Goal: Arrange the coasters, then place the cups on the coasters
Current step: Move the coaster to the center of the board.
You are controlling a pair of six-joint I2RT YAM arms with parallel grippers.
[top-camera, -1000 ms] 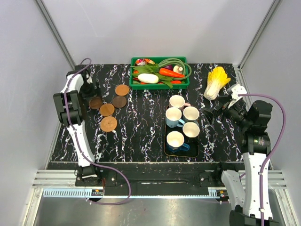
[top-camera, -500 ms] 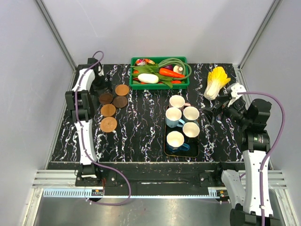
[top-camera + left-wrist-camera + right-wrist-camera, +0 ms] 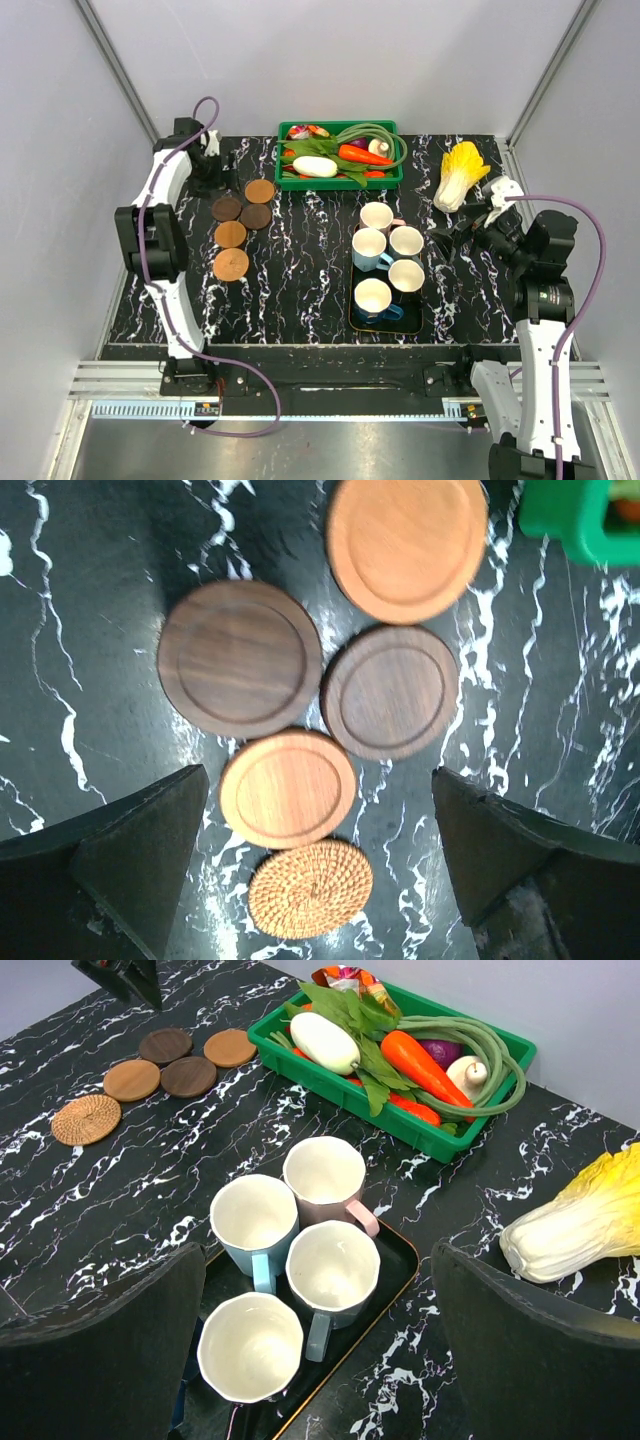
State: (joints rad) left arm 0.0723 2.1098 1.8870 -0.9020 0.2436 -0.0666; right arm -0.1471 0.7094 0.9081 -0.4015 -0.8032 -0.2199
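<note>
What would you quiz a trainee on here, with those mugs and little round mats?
1. How many of the five thin round brown coasters are woven rather than wood-like? A none, B one, C three.
2. True or false: one mug already stands on a coaster.
3. Which arm's gripper hangs above the coasters?
Key: 1 B, the straw-coloured woven coaster. 2 False: all five small handled cream-lined mugs stand on the black rectangular tray. 3 The left gripper, jaws open.
</note>
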